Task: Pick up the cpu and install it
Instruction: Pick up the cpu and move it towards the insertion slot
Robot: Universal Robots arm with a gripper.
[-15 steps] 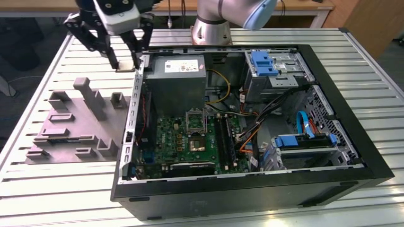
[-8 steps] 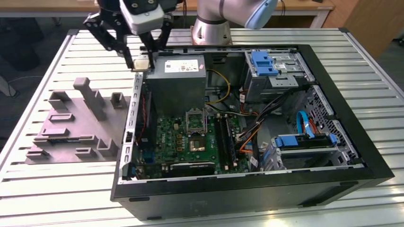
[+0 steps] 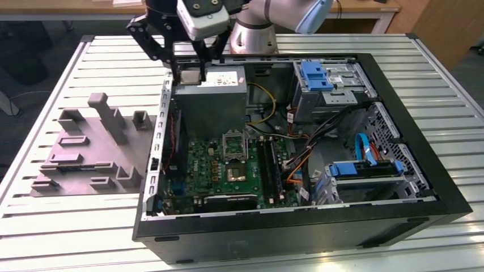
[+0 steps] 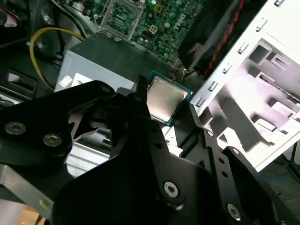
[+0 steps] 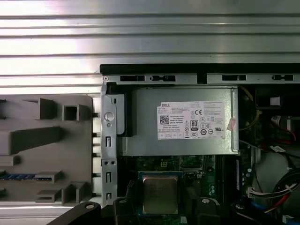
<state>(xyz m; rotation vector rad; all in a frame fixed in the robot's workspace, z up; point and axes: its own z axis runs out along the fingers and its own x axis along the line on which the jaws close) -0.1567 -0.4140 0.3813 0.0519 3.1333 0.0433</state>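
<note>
The gripper seemingly holds the cpu over a slatted table.

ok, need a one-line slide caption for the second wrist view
Black gripper clamps the small square silvery-grey cpu, with the grey metal power supply box and green motherboard behind it.

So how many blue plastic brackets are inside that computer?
2 in the exterior view: one blue plastic bracket on the upper drive cage, the other on the lower cage. More may be hidden.
</note>
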